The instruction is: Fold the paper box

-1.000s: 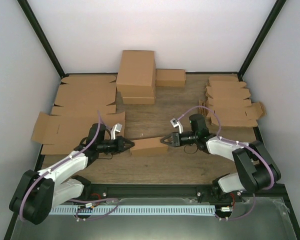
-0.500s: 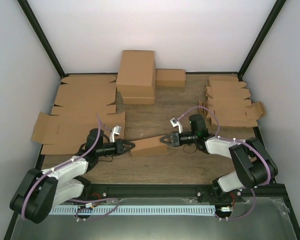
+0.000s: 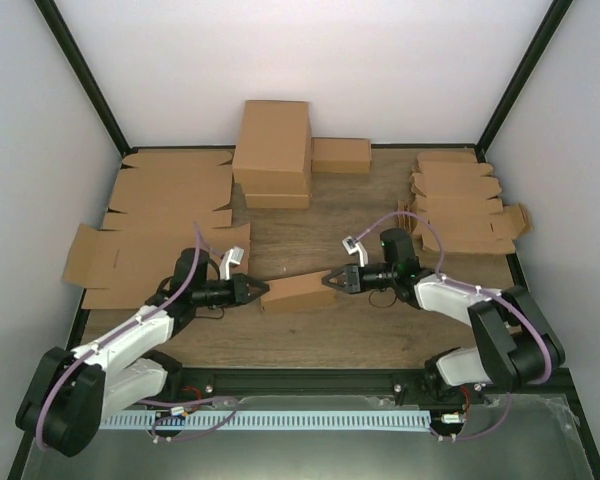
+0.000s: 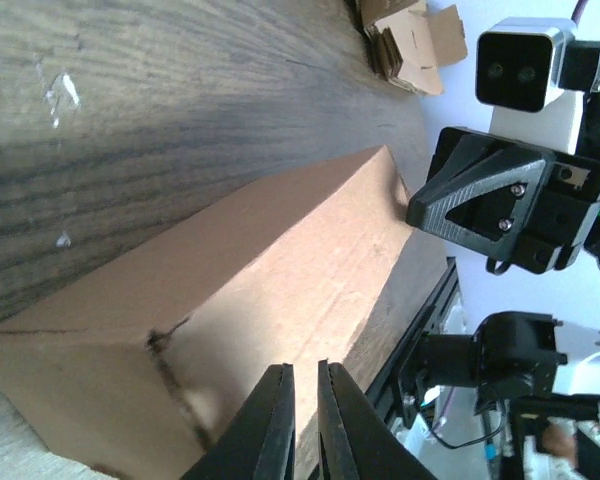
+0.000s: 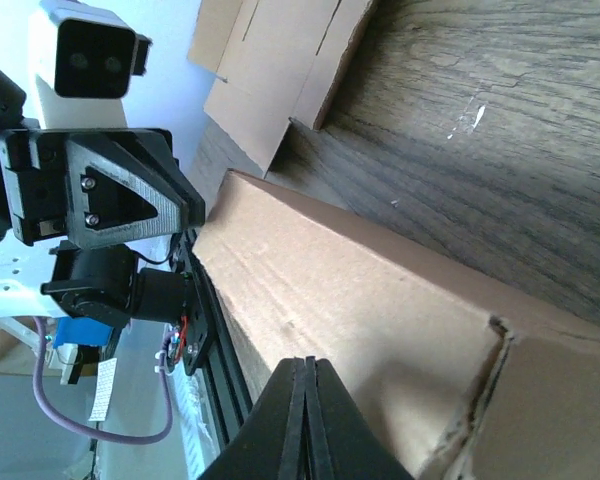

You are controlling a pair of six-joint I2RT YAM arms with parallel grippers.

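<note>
The paper box (image 3: 298, 291) is a closed small brown cardboard box lying on the wooden table between my grippers, slightly askew. My left gripper (image 3: 259, 291) is shut, with only a thin slit between the jaws, and its tips are at the box's left end. My right gripper (image 3: 327, 281) is shut and its tips are at the box's right end. In the left wrist view my left gripper (image 4: 302, 367) points at the box's long face (image 4: 270, 280), with the right gripper (image 4: 460, 195) beyond. In the right wrist view my right gripper (image 5: 304, 361) sits against the box (image 5: 360, 300).
A large brown carton stack (image 3: 272, 150) and a smaller box (image 3: 341, 155) stand at the back. Wide flat cardboard sheets (image 3: 165, 205) lie on the left. A pile of small die-cut blanks (image 3: 462, 200) lies at the right. A black frame rail (image 3: 310, 380) runs along the near edge.
The box has turned a little, its right end swinging away from me. Both grippers stayed at its ends; the left arm shifted slightly.
</note>
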